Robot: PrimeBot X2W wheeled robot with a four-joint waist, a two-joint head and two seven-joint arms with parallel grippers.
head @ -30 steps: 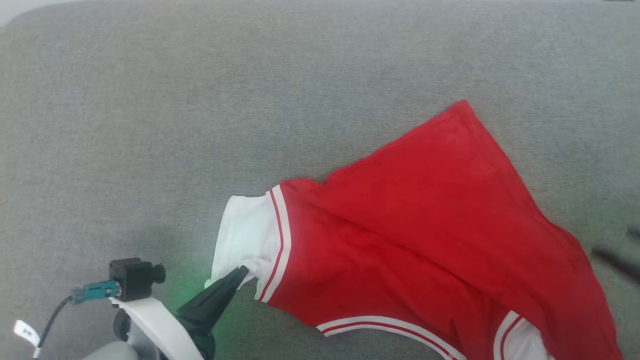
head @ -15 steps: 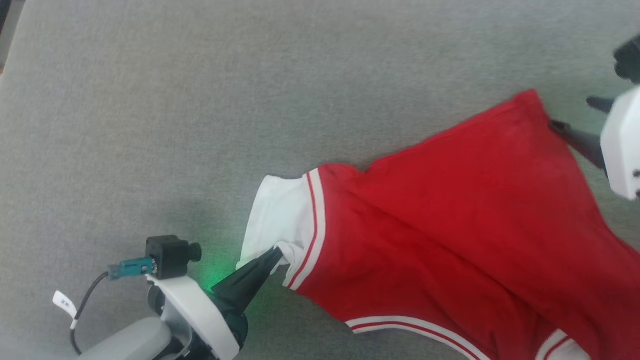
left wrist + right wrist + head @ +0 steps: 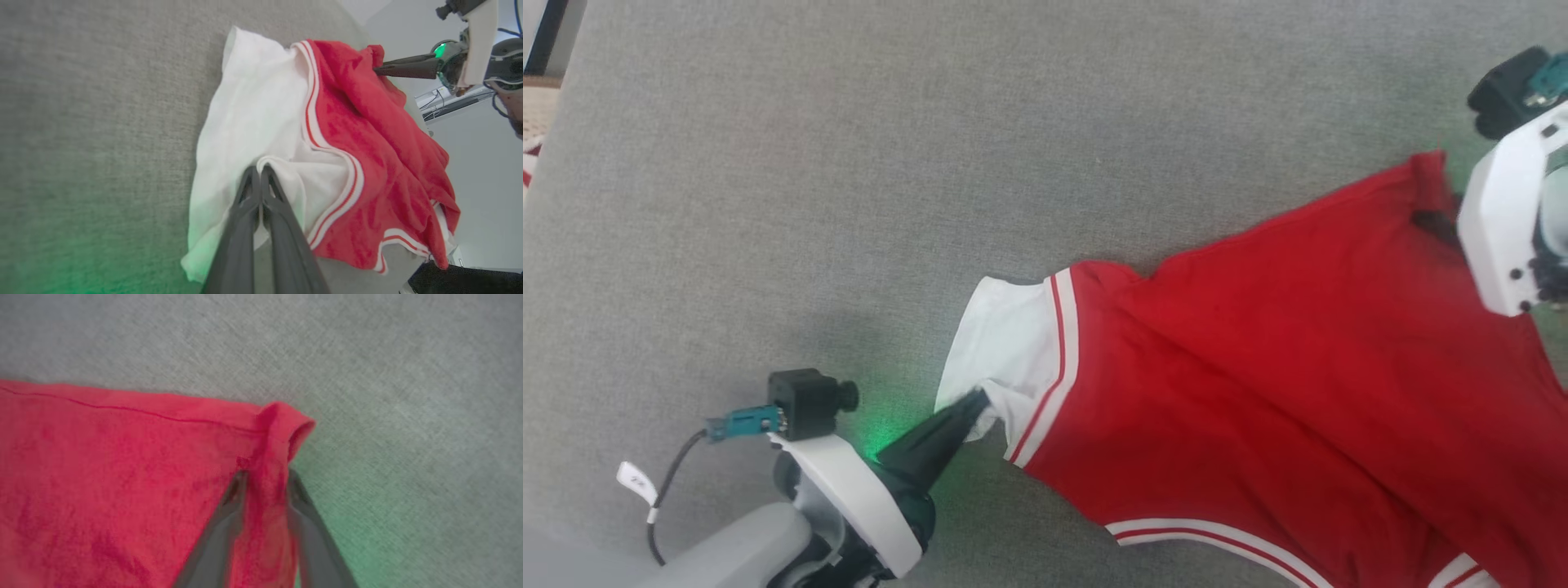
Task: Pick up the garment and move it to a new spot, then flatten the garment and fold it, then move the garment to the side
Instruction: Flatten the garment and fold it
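Lying spread on the gray fabric surface (image 3: 849, 163), the red T-shirt (image 3: 1258, 367) is gripped at 2 spots: the left hand (image 3: 974, 402) is clamped tight on its white sleeve end (image 3: 245, 102), and the right hand (image 3: 265, 473) pinches a raised fold at the far red hem corner.

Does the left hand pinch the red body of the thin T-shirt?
No, the left hand is shut on the white sleeve end of the bright red thin-fabric T-shirt.
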